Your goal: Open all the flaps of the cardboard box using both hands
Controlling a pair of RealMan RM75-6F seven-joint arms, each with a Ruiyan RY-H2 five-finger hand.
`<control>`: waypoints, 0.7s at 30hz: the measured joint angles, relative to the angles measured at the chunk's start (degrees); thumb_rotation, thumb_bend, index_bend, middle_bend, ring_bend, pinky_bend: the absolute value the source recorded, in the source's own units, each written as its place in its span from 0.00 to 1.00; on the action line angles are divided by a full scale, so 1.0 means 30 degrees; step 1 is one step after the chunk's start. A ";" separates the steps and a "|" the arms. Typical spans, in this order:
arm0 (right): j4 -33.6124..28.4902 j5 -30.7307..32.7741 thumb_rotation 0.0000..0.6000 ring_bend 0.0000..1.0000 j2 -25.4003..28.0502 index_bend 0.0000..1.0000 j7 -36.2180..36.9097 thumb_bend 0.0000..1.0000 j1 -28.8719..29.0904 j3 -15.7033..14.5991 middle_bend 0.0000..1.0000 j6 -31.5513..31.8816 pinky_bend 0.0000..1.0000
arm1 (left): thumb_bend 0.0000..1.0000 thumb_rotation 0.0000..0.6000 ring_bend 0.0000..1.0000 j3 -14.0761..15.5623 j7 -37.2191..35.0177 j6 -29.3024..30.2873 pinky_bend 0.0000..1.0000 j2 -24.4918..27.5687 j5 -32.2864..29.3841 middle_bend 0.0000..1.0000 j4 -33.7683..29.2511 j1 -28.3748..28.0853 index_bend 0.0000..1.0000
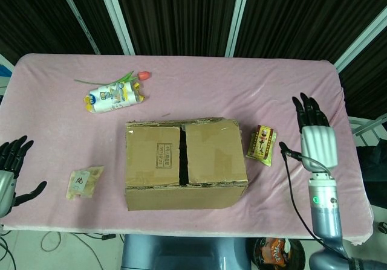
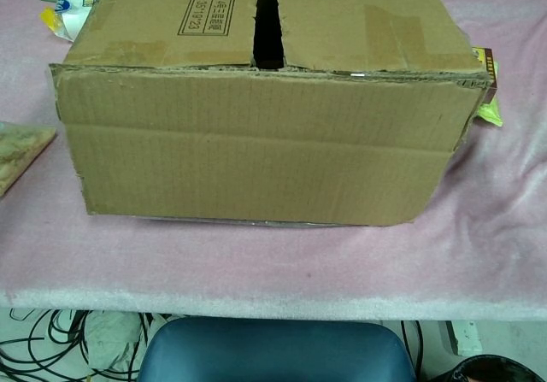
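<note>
Cardboard box (image 1: 185, 164) between open, empty left hand (image 1: 8, 172) and right hand (image 1: 315, 134)

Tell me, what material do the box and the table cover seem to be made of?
The box: brown corrugated cardboard, matte, with fine ribbing and frayed edges. The table cover: pink, probably soft fabric or foam sheet, since it wrinkles and shows no shine.
</note>
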 measured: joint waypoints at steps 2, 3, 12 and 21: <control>0.0192 -0.1265 1.00 0.00 0.0380 0.00 0.0744 0.21 -0.1113 -0.1069 0.00 0.0838 0.21 | 0.18 1.00 0.00 -0.0002 0.0377 -0.0164 0.02 0.0117 0.0104 0.00 -0.0309 -0.0135 0.00; 0.0315 -0.1727 1.00 0.00 0.0516 0.00 0.1077 0.21 -0.1554 -0.1489 0.00 0.1187 0.21 | 0.18 1.00 0.00 -0.0010 0.0526 -0.0240 0.02 0.0171 0.0155 0.00 -0.0420 -0.0205 0.00; 0.2174 -0.3259 1.00 0.00 0.0752 0.00 0.3007 0.21 -0.3132 -0.3137 0.00 0.1503 0.21 | 0.49 1.00 0.07 -0.0256 0.1883 -0.3102 0.16 0.1744 0.0489 0.08 -0.2417 -0.2007 0.02; 0.2020 -0.3211 1.00 0.00 0.0913 0.00 0.3582 0.21 -0.3344 -0.2651 0.00 0.1095 0.21 | 0.69 1.00 0.12 -0.1642 0.2735 -0.9728 0.22 0.4378 0.0285 0.14 -0.5066 -0.6953 0.03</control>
